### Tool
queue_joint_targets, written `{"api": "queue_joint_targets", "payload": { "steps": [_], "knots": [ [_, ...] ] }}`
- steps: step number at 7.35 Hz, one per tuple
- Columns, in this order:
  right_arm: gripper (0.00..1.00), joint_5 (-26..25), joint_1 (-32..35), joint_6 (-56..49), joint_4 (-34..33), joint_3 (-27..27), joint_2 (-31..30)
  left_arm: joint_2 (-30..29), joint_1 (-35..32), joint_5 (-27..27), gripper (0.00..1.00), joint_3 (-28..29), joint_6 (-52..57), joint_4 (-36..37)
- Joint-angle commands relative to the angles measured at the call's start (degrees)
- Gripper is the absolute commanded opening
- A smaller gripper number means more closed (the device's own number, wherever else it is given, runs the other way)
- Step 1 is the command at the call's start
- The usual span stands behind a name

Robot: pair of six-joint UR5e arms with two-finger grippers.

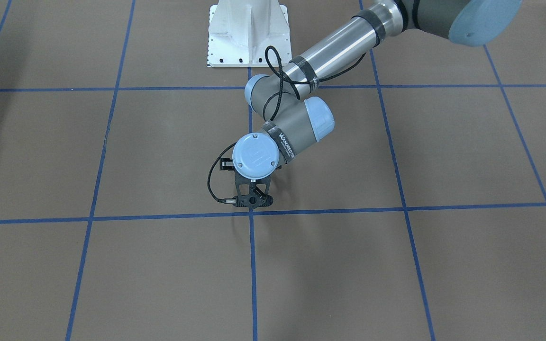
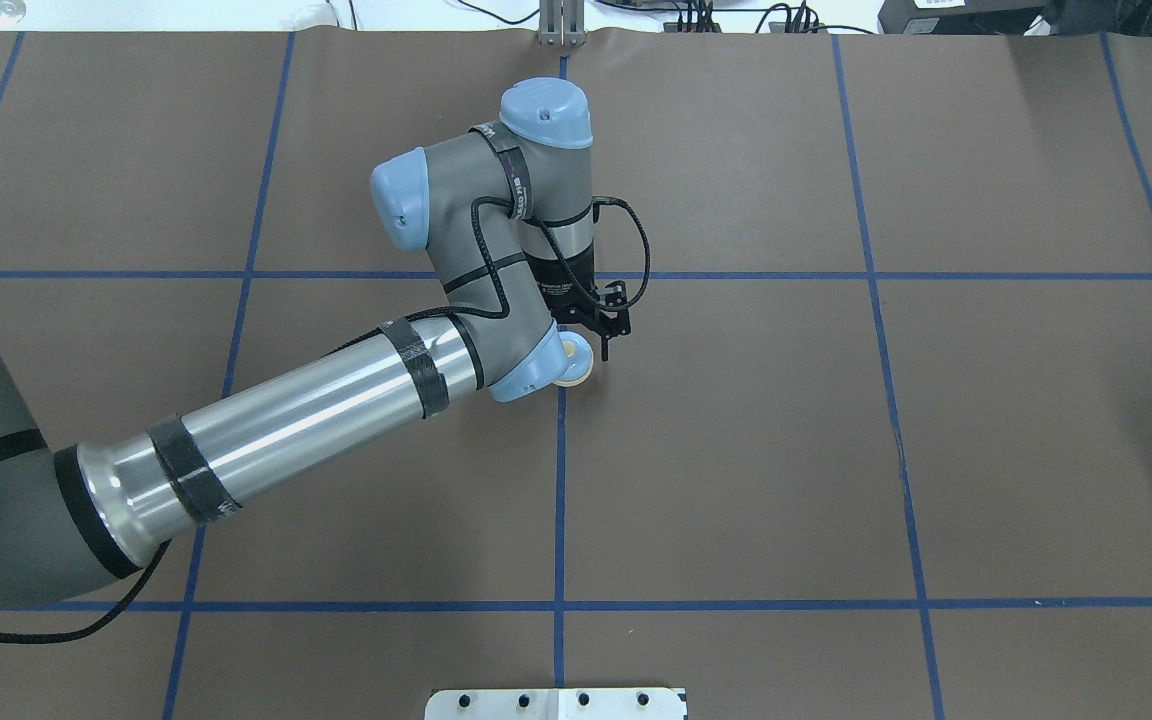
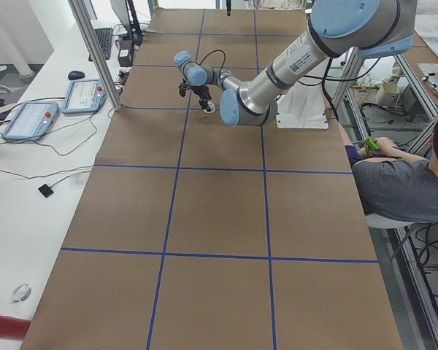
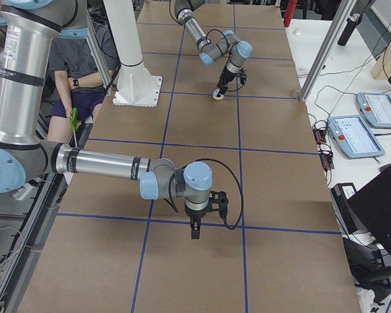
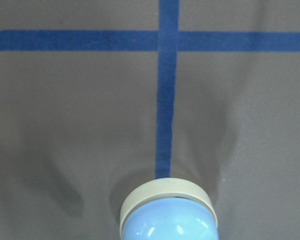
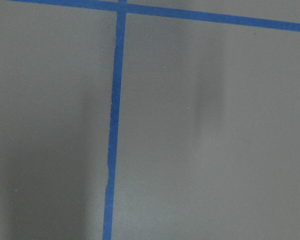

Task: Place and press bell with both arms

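The bell (image 2: pixel 578 362), a light-blue dome on a cream base ring, sits on the vertical blue grid line a little on my side of a grid crossing. It fills the bottom centre of the left wrist view (image 5: pixel 167 217), at or just above the mat. My left gripper (image 2: pixel 589 345) points down over it with its fingers wide open. In the front-facing view the left gripper (image 1: pixel 252 203) and wrist hide the bell. My right gripper (image 4: pixel 194 231) hangs over bare mat far from the bell. I cannot tell whether it is open or shut.
The white pedestal (image 1: pixel 247 33) stands at the table's robot side. A seated person (image 3: pixel 401 182) is beside the table. Tablets (image 3: pixel 29 117) and metal posts (image 3: pixel 95 51) line the far side. The right wrist view shows only brown mat and two blue lines (image 6: pixel 112 125).
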Motion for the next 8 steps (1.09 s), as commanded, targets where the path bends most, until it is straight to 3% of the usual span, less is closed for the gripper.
{"api": "queue_joint_targets", "payload": {
  "steps": [1,4,8],
  "knots": [
    [1.00,-0.05,0.06,0.00,0.00,-0.09,0.05,0.00,-0.91,-0.12,1.00,-4.72,-1.55,1.24],
    [1.00,-0.14,0.94,0.61,0.18,1.05,2.23,2.53,-5.04,-0.21,1.00,-17.20,-1.02,7.83],
    [1.00,1.88,0.94,0.00,0.97,4.38,5.49,26.82,-11.71,-0.21,1.00,-42.31,12.55,8.72]
  ]
}}
